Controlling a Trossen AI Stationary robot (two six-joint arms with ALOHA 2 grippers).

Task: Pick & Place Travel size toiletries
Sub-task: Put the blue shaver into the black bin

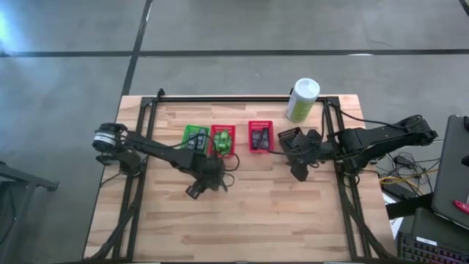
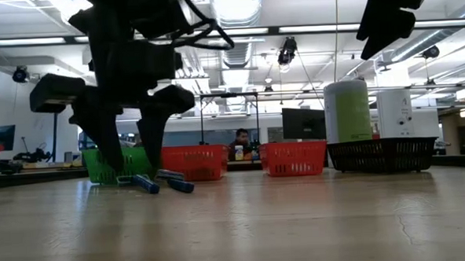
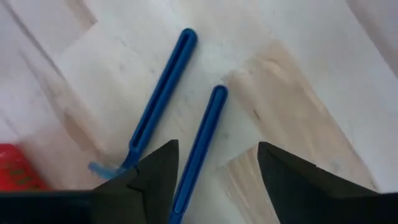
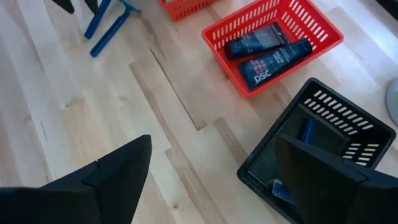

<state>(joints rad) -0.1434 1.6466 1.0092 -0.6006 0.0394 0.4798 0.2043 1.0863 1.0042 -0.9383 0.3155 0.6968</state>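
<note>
Two thin blue razor sticks lie flat on the wood, one (image 3: 158, 106) beside the other (image 3: 202, 140); the low view shows them (image 2: 146, 184) (image 2: 177, 184) in front of the baskets. My left gripper (image 3: 217, 180) (image 1: 196, 191) is open, pointing down over them. Its fingers stand either side of the nearer razor's handle end, close to the table (image 2: 130, 151). My right gripper (image 4: 211, 180) (image 1: 299, 174) is open and raised high (image 2: 389, 29) near the black basket. Two dark flat tubes (image 4: 267, 53) lie in a red basket (image 4: 323, 28).
A green basket (image 1: 195, 137), two red baskets (image 1: 223, 139) (image 1: 260, 136) and a black basket (image 1: 289, 136) (image 4: 348, 124) stand in a row across the table's far part. Blue items lie inside the black one. A white-and-green canister (image 1: 302, 99) stands at the far edge. Bare wood fills the near half.
</note>
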